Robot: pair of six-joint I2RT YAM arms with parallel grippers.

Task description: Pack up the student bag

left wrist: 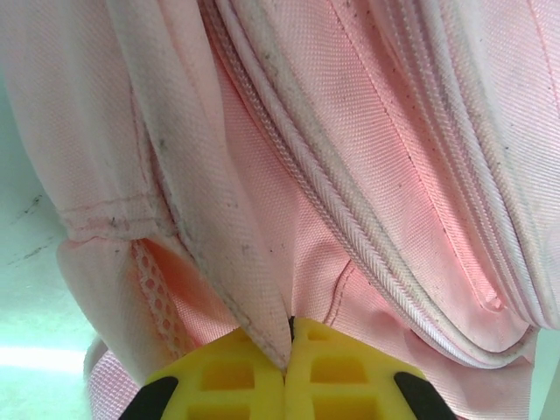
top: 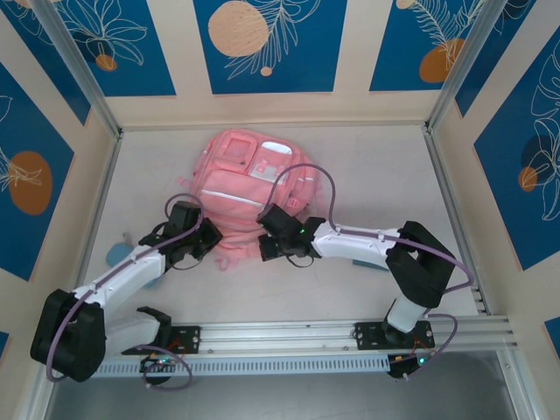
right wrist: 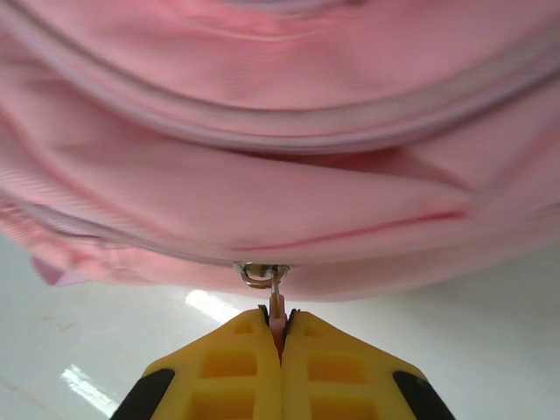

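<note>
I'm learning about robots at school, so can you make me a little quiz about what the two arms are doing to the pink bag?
1. True or false: the right fingers are pinching the zipper pull of the student bag.
2. What do the left fingers pinch? A) a fold of the bag's fabric B) a blue booklet C) nothing
3. What colour are the fingers mostly?
Key: 1 true; 2 A; 3 yellow.

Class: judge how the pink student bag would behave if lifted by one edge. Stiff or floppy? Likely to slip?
Probably floppy: the student bag folds and creases where the left claw pinches its fabric. It would likely sag rather than lift flat. Slipping seems unlikely: the weave looks coarse.
</note>
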